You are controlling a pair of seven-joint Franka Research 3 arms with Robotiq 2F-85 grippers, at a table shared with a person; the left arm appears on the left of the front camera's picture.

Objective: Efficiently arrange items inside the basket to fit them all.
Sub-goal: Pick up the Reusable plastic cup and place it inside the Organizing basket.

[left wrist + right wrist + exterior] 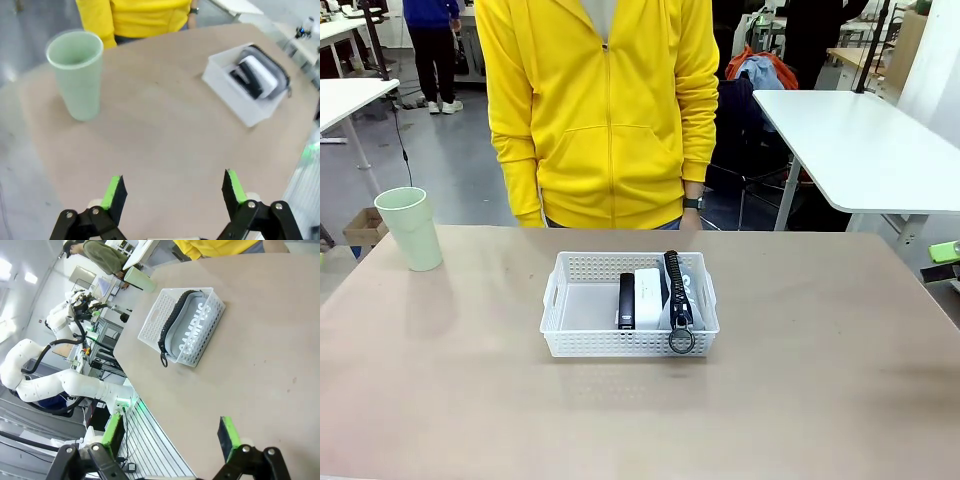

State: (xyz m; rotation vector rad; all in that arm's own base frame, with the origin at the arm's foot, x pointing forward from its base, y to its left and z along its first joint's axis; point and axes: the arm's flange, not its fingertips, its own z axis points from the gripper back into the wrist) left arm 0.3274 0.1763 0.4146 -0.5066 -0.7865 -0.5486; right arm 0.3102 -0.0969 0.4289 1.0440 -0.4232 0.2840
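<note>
Basket (610, 343) placement first: we see the white perforated basket sitting near the middle of the table (800, 390), one long side turned toward the robot. Inside it, the black stapler (627, 300) lies lengthwise near the centre. The small white box (647, 288) sits just beside it on the right. The grey zip pouch (690, 300) stands on edge against the right-hand wall with its black zipper uppermost. The ring pull (681, 341) hangs over the near rim. Together these three take up the right half of the basket.

The pale green cup (410, 228) stands upright on the table, well apart from the basket, toward the far left corner. A person (600, 110) in a yellow zipped hoodie stands at the far side of the table, arms hanging down.

From the left wrist we see the left end effector (173, 181) spread wide, its green pads far apart with nothing between them, hovering above bare table. In that view the cup (77, 75) stands ahead to the left and the basket (227, 87) lies to the upper right.

From the right wrist we see the right end effector (171, 422) also spread wide and holding nothing. It hangs above the table with the basket (155, 322) ahead of it. The pouch (192, 327) shows large pale lettering on its side.
</note>
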